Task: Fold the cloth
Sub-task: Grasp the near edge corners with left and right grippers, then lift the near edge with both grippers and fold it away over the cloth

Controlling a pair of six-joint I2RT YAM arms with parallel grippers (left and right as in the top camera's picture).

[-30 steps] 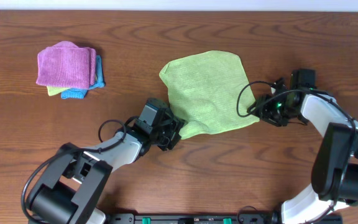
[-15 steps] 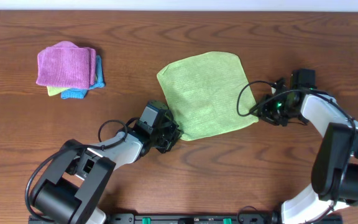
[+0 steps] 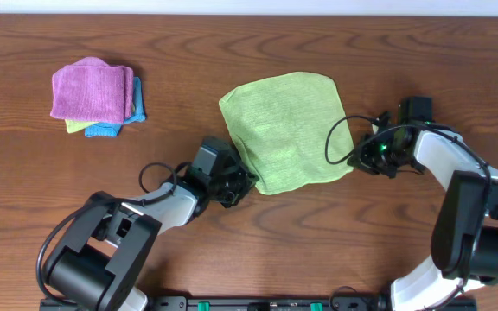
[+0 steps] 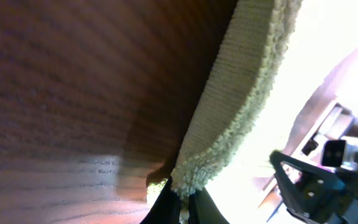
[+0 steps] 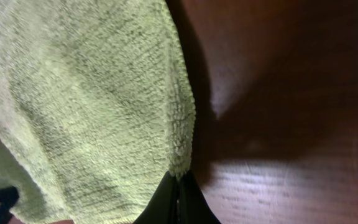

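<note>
A dark wooden table (image 3: 232,52) is seen from above, with two robot arms reaching in from the near edge. A lime-green cloth (image 3: 284,125) is spread flat on the wood, a little right of the table's centre. It lies in a single layer as a rough square, turned slightly so that its near edge slants. Its surface is lightly rippled.

The left gripper (image 3: 242,184) is set low at the cloth's near-left corner, and its fingers are closed tightly on that corner. In the left wrist view the dark fingertips (image 4: 165,210) are pressed together around a fluffy tip of the cloth, and the thick edge of the fabric is seen running away from them just above the wood.

The right gripper (image 3: 359,158) is placed at the cloth's near-right corner, and it too is pinched shut on the fabric. In the right wrist view the corner is gathered to a point between the two closed black fingertips (image 5: 157,208), with green pile spreading to one side and bare wood on the other. A loop of black cable (image 3: 334,142) is seen arcing across the cloth's right edge, beside the right gripper.

At the far left, well apart from the cloth, a small stack of folded cloths is found. A purple cloth (image 3: 92,89) is on top, a teal cloth (image 3: 137,104) shows at its right and near edges, and a strip of yellow-green fabric (image 3: 76,126) shows beneath at the near-left.
</note>
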